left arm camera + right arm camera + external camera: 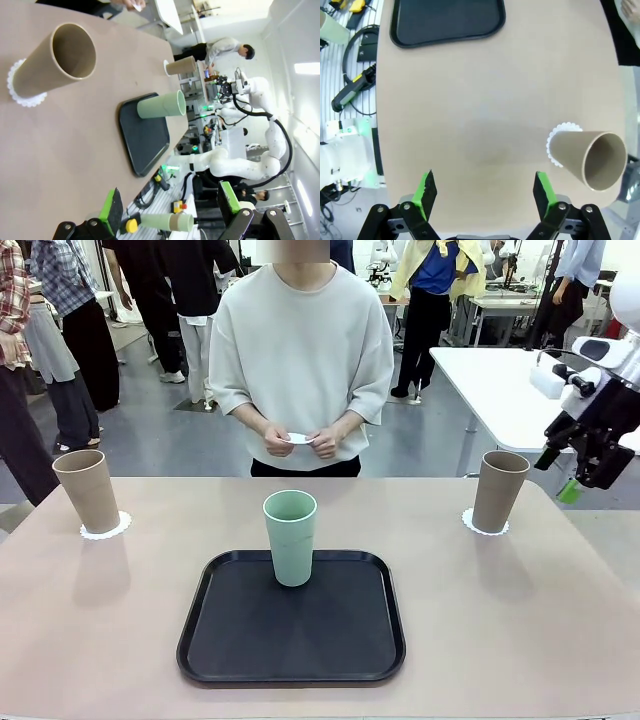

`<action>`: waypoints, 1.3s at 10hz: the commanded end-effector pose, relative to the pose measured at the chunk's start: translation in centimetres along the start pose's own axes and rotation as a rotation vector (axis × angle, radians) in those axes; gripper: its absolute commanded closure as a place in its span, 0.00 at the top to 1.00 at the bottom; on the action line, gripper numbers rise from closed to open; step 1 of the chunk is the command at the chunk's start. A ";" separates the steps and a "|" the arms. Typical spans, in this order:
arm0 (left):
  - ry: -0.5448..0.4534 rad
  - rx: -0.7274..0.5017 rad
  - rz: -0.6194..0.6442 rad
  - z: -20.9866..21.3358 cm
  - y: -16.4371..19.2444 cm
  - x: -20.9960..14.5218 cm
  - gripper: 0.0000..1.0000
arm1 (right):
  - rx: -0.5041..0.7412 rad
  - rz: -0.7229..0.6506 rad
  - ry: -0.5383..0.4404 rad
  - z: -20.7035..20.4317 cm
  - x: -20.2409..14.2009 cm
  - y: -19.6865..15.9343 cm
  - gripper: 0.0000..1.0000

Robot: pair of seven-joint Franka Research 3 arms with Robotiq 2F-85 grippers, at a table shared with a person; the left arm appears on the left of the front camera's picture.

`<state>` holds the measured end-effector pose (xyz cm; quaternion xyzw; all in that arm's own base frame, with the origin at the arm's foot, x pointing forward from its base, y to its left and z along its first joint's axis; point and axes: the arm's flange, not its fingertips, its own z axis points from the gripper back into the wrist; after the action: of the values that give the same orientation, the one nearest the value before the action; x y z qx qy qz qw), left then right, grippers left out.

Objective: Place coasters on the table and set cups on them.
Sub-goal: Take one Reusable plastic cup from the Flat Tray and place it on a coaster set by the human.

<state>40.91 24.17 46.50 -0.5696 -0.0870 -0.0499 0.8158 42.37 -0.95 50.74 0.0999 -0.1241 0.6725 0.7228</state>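
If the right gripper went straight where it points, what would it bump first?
Probably the table, going by its wrist view. The open right gripper aims at a bare patch; the brown cup stands off to one side.

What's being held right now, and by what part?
The person's hands pinch a white coaster by its edges; left gripper and right gripper are open, empty.

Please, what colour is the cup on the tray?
The cup is pale mint green, clearest in the front view.

light: bright, even, overhead | shadows: soft | focus: sharp | wrist views: edges distorted
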 end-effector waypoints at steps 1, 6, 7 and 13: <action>-0.008 -0.005 -0.003 0.1 -0.2 -0.1 1.00 | 0.013 -0.006 0.000 -0.1 -0.9 0.0 1.00; -0.008 -0.005 -0.003 0.1 -0.2 -0.1 1.00 | 0.013 -0.006 0.000 -0.1 -0.9 0.0 1.00; -0.008 -0.005 -0.003 0.1 -0.2 -0.1 1.00 | 0.013 -0.006 0.000 -0.1 -0.9 0.0 1.00; -0.008 -0.005 -0.003 0.1 -0.2 -0.1 1.00 | -0.267 -0.296 0.036 0.1 -0.5 0.9 1.00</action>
<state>40.91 24.17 46.50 -0.5696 -0.0870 -0.0499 0.8158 42.67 -2.07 51.12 0.0812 -0.1526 0.6288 0.7581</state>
